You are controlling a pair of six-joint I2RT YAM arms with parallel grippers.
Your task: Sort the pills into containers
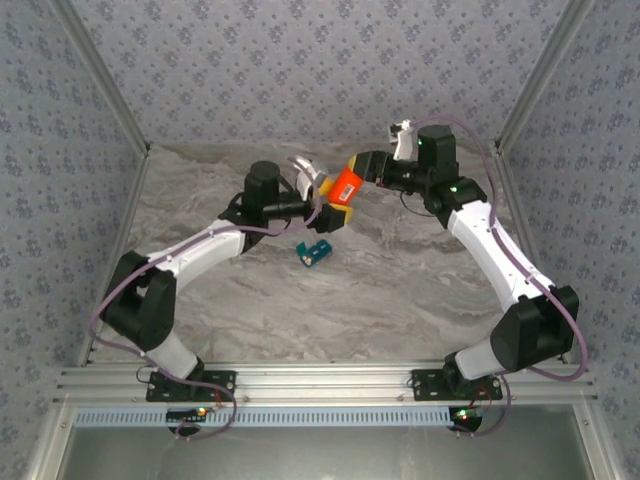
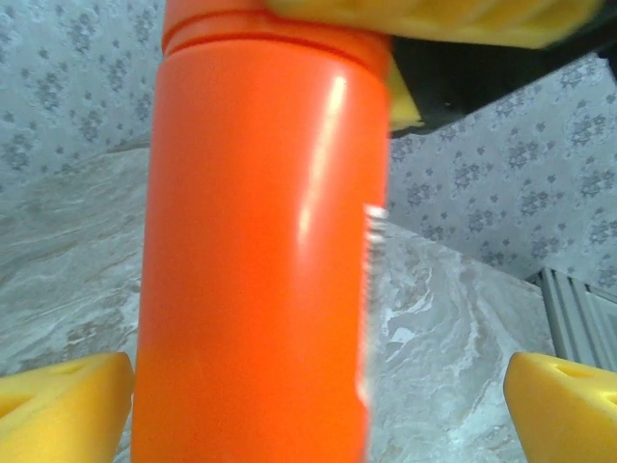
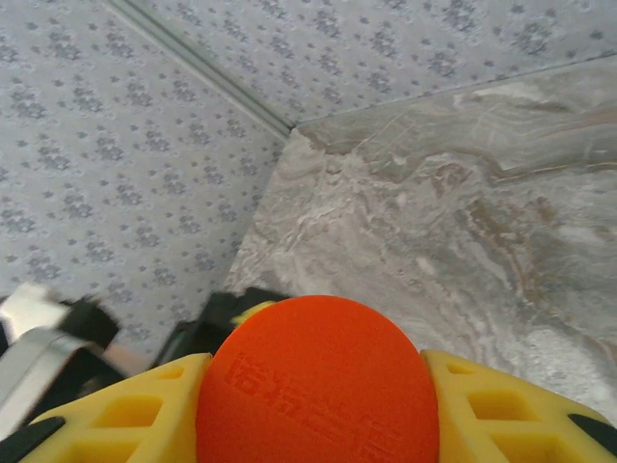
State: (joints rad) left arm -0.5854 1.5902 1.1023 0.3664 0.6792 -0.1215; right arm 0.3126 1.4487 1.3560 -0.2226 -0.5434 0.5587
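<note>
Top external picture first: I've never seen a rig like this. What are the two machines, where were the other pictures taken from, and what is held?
Two robot arms are bolted to the near edge of a marbled table, seen from above. The other pictures come from a camera on each wrist, looking along its yellow fingers. The right gripper clamps an orange bottle by its cap. The left gripper stands open around the bottle's body. A small teal pill box lies on the table.
</note>
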